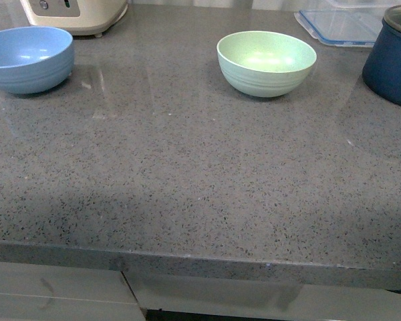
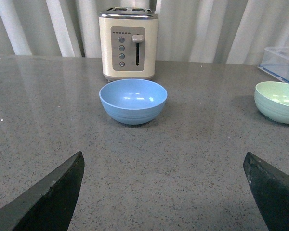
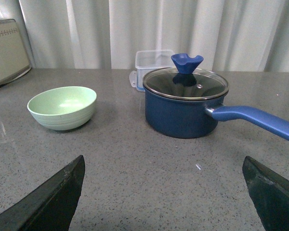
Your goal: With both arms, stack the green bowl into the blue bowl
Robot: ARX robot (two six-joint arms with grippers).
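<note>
Grey speckled stone countertop (image 1: 187, 187) fills my front view, and neither arm shows in it. The blue bowl (image 1: 28, 59) sits at the upper left of the frame, reaching the left edge, upright and empty. The green bowl (image 1: 266, 63) stands in the upper part, right of centre. It is also upright and empty, and well apart from the blue one. A cream toaster (image 1: 73, 13) is behind the blue bowl at the top edge. A dark navy pot (image 1: 393, 63) is cut by the upper right edge, with a clear plastic container (image 1: 337, 27) just behind it.

On the left wrist camera I see the left gripper (image 2: 163, 155) spread wide, its two black fingers (image 2: 53, 197) far apart with only bare counter between them. The blue bowl lies ahead of it, just in front of the toaster. On the right wrist camera the right gripper (image 3: 163, 159) is likewise wide open and holds nothing. The green bowl and the lidded pot sit ahead of it, near each other but apart.
</note>
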